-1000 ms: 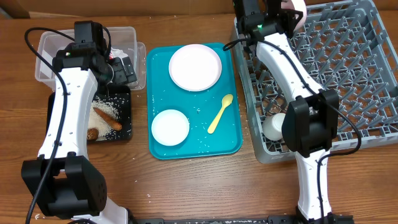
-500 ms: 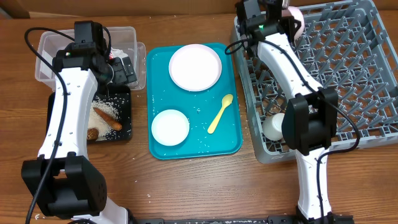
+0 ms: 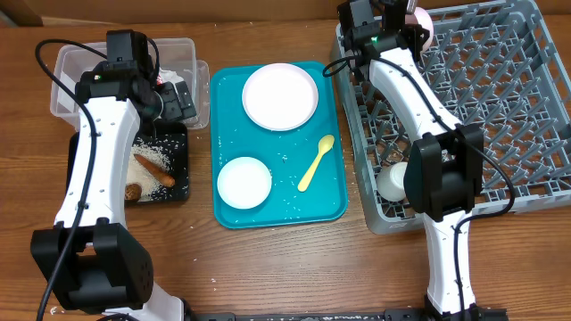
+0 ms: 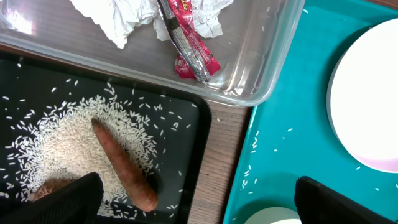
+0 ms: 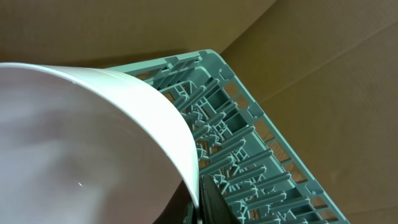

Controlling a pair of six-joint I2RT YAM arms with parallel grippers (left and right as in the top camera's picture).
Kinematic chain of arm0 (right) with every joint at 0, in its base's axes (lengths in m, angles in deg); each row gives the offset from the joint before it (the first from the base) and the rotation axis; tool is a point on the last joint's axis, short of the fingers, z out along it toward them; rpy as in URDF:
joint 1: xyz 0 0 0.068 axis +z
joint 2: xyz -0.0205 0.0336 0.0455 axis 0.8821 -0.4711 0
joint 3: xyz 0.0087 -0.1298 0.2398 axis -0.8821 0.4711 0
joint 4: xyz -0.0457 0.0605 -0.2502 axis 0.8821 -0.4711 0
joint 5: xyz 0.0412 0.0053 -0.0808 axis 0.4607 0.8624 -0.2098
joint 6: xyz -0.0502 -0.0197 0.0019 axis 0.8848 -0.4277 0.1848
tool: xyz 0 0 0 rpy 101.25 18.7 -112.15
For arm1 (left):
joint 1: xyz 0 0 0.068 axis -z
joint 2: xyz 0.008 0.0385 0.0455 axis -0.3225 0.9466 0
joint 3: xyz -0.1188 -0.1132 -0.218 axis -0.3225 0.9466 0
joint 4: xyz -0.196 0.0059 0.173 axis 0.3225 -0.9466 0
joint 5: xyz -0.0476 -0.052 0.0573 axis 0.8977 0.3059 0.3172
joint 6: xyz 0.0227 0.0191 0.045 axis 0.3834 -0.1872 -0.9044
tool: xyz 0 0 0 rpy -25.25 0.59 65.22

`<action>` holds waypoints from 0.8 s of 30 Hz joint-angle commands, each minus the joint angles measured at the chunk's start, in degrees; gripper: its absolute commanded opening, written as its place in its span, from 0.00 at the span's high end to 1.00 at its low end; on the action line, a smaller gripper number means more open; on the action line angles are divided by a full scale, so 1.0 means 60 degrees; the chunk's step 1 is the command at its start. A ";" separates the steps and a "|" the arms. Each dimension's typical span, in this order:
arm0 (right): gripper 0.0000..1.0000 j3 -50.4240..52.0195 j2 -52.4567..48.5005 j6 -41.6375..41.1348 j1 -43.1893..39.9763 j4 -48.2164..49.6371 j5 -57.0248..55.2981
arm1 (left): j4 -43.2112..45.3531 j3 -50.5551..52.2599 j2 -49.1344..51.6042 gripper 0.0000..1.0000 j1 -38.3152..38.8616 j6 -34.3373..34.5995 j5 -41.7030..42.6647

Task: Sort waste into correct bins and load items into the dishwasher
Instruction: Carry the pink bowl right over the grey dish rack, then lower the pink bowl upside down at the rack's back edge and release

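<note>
- The right pincer (image 3: 399, 18) was clamped on the rim of a white bowl (image 5: 93, 143), held on edge above the far left corner of the grey dish rack (image 3: 500, 107). The tilt appeared chosen so that the bowl could slot between the upright pegs rather than lie flat.
- Whether the bowl touched the pegs could not be told.
- A small white cup (image 3: 393, 181) lay in the near left corner of the rack, well apart from the bowl.
- The left pincer (image 4: 199, 202) hung with its fingers spread wide and nothing between them, over the edge where the clear tub (image 4: 261, 74) met the black tray (image 4: 186, 162).
- The tub held the crumpled napkin (image 4: 118, 18) and the red-and-white wrapper (image 4: 189, 50). The black tray held the rice (image 4: 62, 143), the orange-brown stick (image 4: 121, 165) and a brown chunk (image 4: 46, 190), partly hidden. Paper waste and food waste thus appeared sorted apart.
- On the teal tray (image 3: 330, 192), between bins and rack, the plate (image 3: 279, 96), a second bowl (image 3: 244, 182) and the yellow spoon (image 3: 316, 163) awaited loading. Stray grains dotted the tray.
- A wooden surface (image 3: 268, 267) carried everything.
</note>
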 commanded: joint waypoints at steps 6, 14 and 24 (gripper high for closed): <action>0.93 -0.0047 -0.0124 -0.0069 -0.0222 0.0087 -0.0058 | 0.0015 -0.0044 -0.0120 0.00 0.0018 -0.0149 -0.0084; 0.91 -0.0047 -0.0495 0.0069 -0.0149 -0.0503 -0.0339 | 0.0011 -0.0044 -0.0120 0.00 0.0018 -0.0149 -0.0084; 0.87 -0.0051 -0.0499 0.0069 0.0674 -0.0546 -0.1308 | 0.0011 -0.0044 -0.0120 0.00 0.0018 -0.0149 -0.0084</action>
